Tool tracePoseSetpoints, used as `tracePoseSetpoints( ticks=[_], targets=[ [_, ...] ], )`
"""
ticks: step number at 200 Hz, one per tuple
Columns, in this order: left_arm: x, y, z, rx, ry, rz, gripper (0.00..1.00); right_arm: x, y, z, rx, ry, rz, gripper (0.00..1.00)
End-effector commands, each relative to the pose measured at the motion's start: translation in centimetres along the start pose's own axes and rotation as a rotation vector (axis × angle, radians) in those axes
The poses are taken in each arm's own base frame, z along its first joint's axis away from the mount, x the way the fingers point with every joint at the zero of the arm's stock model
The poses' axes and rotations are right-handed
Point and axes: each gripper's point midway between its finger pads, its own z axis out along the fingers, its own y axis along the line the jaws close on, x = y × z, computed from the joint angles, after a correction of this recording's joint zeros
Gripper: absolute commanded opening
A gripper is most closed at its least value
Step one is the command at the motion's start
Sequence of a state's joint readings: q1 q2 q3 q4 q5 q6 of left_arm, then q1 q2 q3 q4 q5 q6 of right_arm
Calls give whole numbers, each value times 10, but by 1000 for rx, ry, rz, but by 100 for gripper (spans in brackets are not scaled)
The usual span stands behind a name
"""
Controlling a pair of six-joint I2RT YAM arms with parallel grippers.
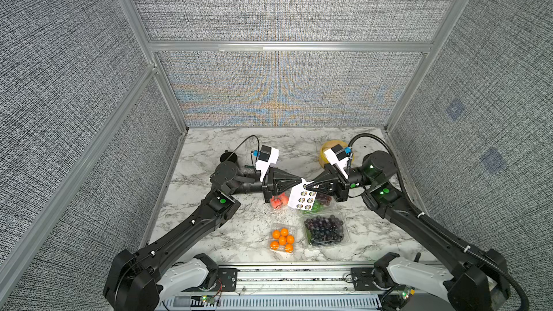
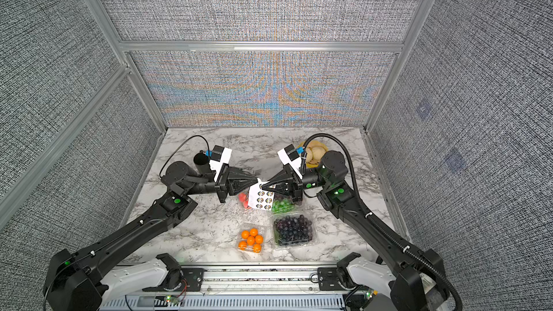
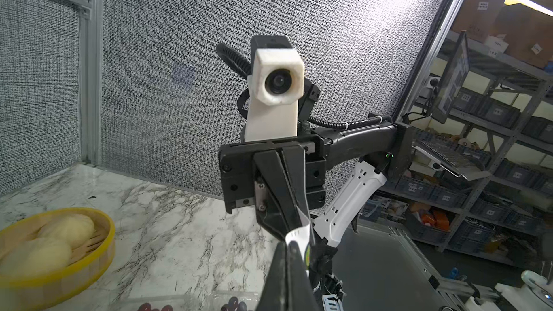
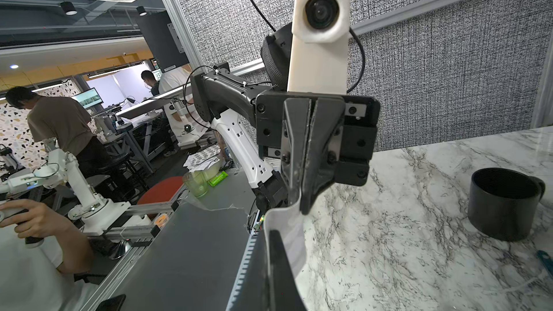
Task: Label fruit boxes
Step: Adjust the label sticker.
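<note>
Over the middle of the marble table both grippers meet tip to tip on a white sticker sheet (image 1: 300, 198) printed with round labels. My left gripper (image 1: 301, 181) is shut on the sheet's upper corner. My right gripper (image 1: 307, 186) is shut on its top edge. The sheet hangs tilted above the strawberry box (image 1: 276, 200) and the box of red-green grapes (image 1: 317, 204), partly hiding both. Nearer the front lie the box of orange balls (image 1: 282, 240) and the box of dark purple grapes (image 1: 325, 230), both uncovered. In the right wrist view the sheet (image 4: 287, 234) curls round my finger.
A black cup (image 2: 201, 161) stands at the back left behind the left arm. A yellow bamboo steamer (image 2: 315, 152) with pale buns sits at the back right behind the right wrist. Grey fabric walls close in three sides of the table.
</note>
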State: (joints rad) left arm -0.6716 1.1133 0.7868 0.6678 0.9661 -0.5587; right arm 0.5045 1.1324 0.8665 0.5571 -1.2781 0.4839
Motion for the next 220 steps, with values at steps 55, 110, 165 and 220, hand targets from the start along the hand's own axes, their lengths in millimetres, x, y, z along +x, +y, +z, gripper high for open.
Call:
tracePoseSetpoints(
  ticks=[55, 110, 165, 220],
  targets=[
    [3, -6, -1, 33, -4, 11, 14, -7, 3, 1, -13, -15, -29, 0],
    [-2, -17, -5, 52, -17, 31, 17, -3, 2, 0, -14, -12, -28, 0],
    [-3, -12, 1, 83, -10, 5, 4, -3, 3, 1, -23, -13, -29, 0],
    [-4, -17, 0, 104, -8, 16, 0, -1, 2, 1, -21, -10, -29, 0]
  ],
)
